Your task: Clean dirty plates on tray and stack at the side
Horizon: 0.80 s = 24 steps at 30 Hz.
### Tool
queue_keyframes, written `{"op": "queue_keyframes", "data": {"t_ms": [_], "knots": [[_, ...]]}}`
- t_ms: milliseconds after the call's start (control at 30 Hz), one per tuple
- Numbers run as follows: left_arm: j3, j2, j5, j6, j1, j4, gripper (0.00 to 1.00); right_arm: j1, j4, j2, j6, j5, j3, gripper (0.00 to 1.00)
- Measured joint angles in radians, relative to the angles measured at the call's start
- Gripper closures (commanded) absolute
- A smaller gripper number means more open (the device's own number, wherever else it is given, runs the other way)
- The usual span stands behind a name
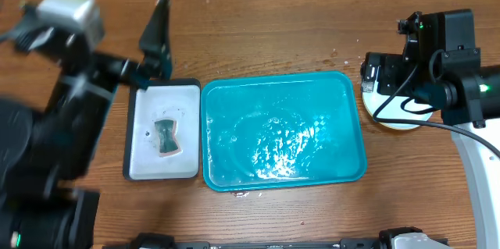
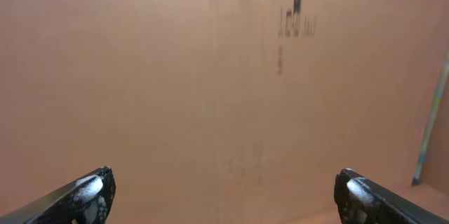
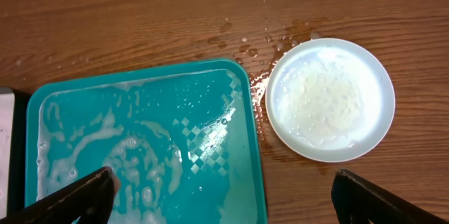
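Plate (image 3: pixel 330 100) just beneath right pincer (image 3: pixel 223 185)

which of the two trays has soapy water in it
The large turquoise tray, streaked with white suds. The smaller black-rimmed white tray beside it holds just a small teal object.

Brown wood-grain tabletop (image 1: pixel 297 30), plain tan cardboard wall (image 2: pixel 175 76) behind, even light

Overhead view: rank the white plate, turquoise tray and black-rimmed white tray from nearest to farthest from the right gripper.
1. The white plate: right next to the right gripper, at the table's right end.
2. The turquoise tray: mid-table, to the plate's left.
3. The black-rimmed white tray: farthest, beyond the turquoise tray's left edge.
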Motion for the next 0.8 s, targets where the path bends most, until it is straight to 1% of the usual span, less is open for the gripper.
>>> {"op": "queue_keyframes", "data": {"t_ms": [67,200,400,533,667,767,800], "knots": [[-0.033,-0.053,0.001,0.0,0.021,0.01,0.0,0.0,0.0,0.0,0.0,0.0,0.0,0.0],[-0.183,-0.17,0.002,0.0,0.06,0.109,0.0,0.0,0.0,0.0,0.0,0.0,0.0,0.0],[-0.579,-0.342,0.009,-0.012,0.067,0.416,0.0,0.0,0.0,0.0,0.0,0.0,0.0,0.0],[-0.861,-0.454,0.014,-0.054,0.067,0.688,0.0,0.0,0.0,0.0,0.0,0.0,0.0,0.0],[-1.119,-0.588,0.012,-0.084,0.067,0.906,0.0,0.0,0.001,0.0,0.0,0.0,0.0,0.0],[-1.291,-0.685,0.012,-0.117,0.087,1.017,0.0,0.0,0.0,0.0,0.0,0.0,0.0,0.0],[-1.321,-0.708,0.012,-0.127,0.093,1.028,0.0,0.0,-0.001,0.0,0.0,0.0,0.0,0.0]]}}
